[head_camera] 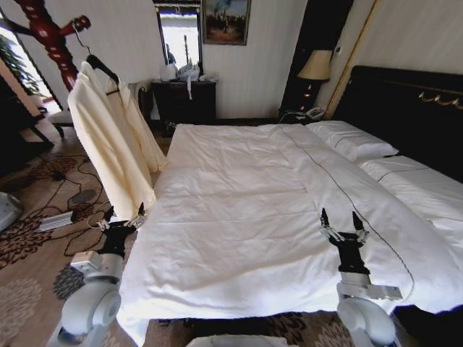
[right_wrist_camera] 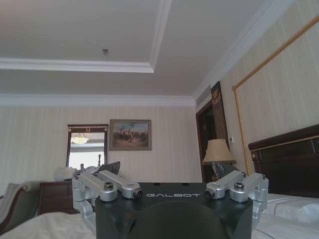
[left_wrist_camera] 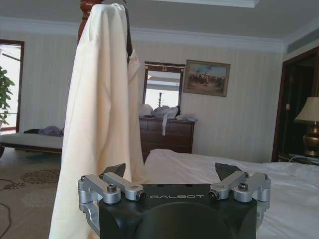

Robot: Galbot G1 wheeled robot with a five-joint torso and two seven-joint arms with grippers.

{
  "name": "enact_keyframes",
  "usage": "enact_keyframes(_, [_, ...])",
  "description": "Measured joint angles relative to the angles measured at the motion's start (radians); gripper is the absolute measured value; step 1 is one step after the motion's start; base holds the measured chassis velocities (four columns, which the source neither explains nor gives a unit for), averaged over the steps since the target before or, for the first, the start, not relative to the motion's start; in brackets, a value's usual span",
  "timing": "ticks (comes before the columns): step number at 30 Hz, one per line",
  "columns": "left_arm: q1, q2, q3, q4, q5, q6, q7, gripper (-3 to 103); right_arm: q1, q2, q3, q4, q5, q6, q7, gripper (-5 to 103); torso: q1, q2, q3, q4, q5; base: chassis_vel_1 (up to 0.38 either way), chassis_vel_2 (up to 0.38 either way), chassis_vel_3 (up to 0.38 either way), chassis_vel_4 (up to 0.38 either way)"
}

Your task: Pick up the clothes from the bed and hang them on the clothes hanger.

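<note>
Head view, shirt: the cream shirt (head_camera: 112, 137) hangs full length on the black hanger (head_camera: 101, 66), which hooks onto the red-brown coat stand (head_camera: 51, 36) left of the bed.
Head view, bed: the bed (head_camera: 239, 210) shows only white sheets and pillows, no garment on it.
Head view, left gripper: the left gripper (head_camera: 124, 217) sits just under the shirt's hem at the bed's near left corner, fingers spread, gripping nothing.
Head view, right gripper: the right gripper (head_camera: 343, 220) is raised over the sheet on the right side, fingers spread wide, empty.
Left wrist view, shirt: the shirt (left_wrist_camera: 99, 124) drapes right beside the open left gripper (left_wrist_camera: 172, 177), just behind its one finger; whether cloth touches it, I cannot tell.
Left wrist view, stand: the top of the stand (left_wrist_camera: 87, 7) pokes out above the collar.
Right wrist view, gripper: the right gripper (right_wrist_camera: 169, 174) points across the room, jaws wide, nothing between them; the headboard (right_wrist_camera: 286, 159) lies to one side.
Progress: the hanging looks done, shirt up and both grippers free. Little seems left beyond pulling the arms clear.
</note>
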Motion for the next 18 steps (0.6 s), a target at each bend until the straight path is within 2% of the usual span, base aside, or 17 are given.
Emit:
enact_keyframes(2, [0.027, -0.048, 0.005, -0.008, 0.048, -0.019, 0.018, 100, -0.008, 0.007, -0.005, 0.010, -0.070, 0.000, 0.038, 100, 0.000, 0.000, 0.000, 0.0001, -0.0002, 0.000, 0.000, 0.000, 0.000])
enact_keyframes(5, [0.044, -0.099, 0.003, -0.016, 0.080, -0.032, 0.028, 100, -0.013, 0.011, -0.006, 0.021, -0.104, -0.004, 0.068, 100, 0.000, 0.000, 0.000, 0.0002, -0.0001, 0.000, 0.000, 0.000, 0.000])
enact_keyframes(18, [0.039, -0.108, -0.003, -0.018, 0.077, -0.032, 0.028, 100, -0.012, 0.010, -0.007, 0.025, -0.098, -0.010, 0.071, 100, 0.000, 0.000, 0.000, 0.0000, -0.0002, 0.000, 0.000, 0.000, 0.000])
